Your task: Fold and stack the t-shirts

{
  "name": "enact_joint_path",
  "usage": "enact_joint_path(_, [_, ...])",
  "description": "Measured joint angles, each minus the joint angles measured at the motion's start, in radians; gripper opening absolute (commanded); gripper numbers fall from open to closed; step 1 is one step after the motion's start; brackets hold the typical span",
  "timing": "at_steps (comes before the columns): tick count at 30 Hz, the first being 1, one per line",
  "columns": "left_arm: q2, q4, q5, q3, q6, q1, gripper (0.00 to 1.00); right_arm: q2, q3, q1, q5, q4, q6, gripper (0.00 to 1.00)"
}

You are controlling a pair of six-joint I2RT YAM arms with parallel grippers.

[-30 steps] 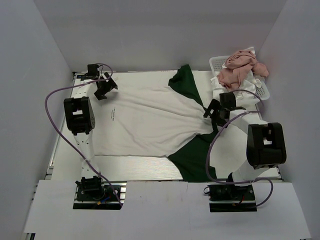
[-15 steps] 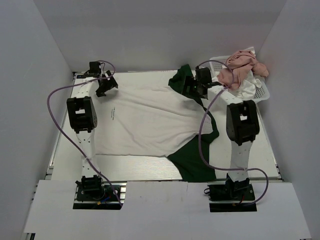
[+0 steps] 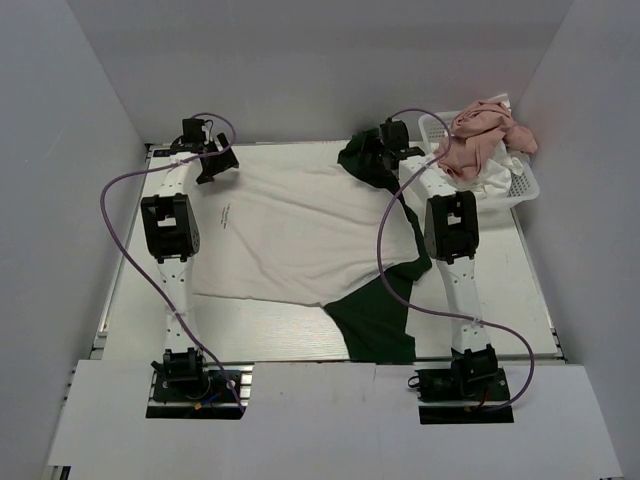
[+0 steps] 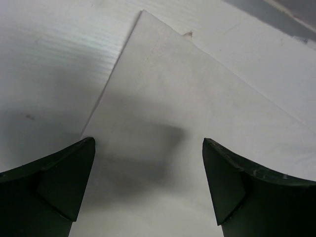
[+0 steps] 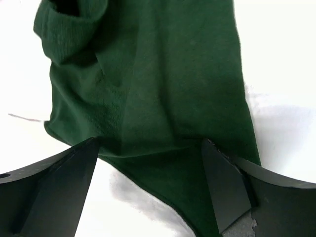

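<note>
— White walls box in the pale table [image 3: 130, 290] on three sides. What do we see at the pincers?
— We see the left gripper [image 4: 147, 148] with its jaws wide apart, holding nothing, hanging just above the far left corner of the green-sleeved t-shirt [image 3: 300, 235]; that white corner lies flat between the dark fingers [image 4: 59, 182].
— And the other?
— The right gripper [image 5: 150, 148] is just as spread, empty too, poised over the far dark green sleeve [image 5: 173, 74], which lies rumpled, its cuff bunched.
— Can we tell whether either touches the cloth?
— We cannot tell from these views.
— Outward, then?
— Both arms reach far across the table. The shirt lies spread between them, hem to the left, printed lettering [image 3: 226, 215] near that hem; its second green sleeve [image 3: 375, 315] points toward the near edge. Far right, the latticed basket [image 3: 527, 188] holds a dusty pink t-shirt [image 3: 478, 135] heaped on a plain white t-shirt [image 3: 497, 178]. We find the basket near the right gripper.
</note>
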Motion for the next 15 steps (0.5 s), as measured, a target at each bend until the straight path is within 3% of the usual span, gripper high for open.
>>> enact_joint_path(9, [0.076, 0.105, 0.065, 0.093, -0.035, 0.001, 1.00, 0.142, 0.154, -0.095, -0.068, 0.181, 0.127, 0.90])
enact_joint_path(15, [0.073, 0.090, 0.082, 0.104, -0.040, 0.001, 1.00, 0.145, 0.142, -0.124, -0.157, 0.246, 0.025, 0.90])
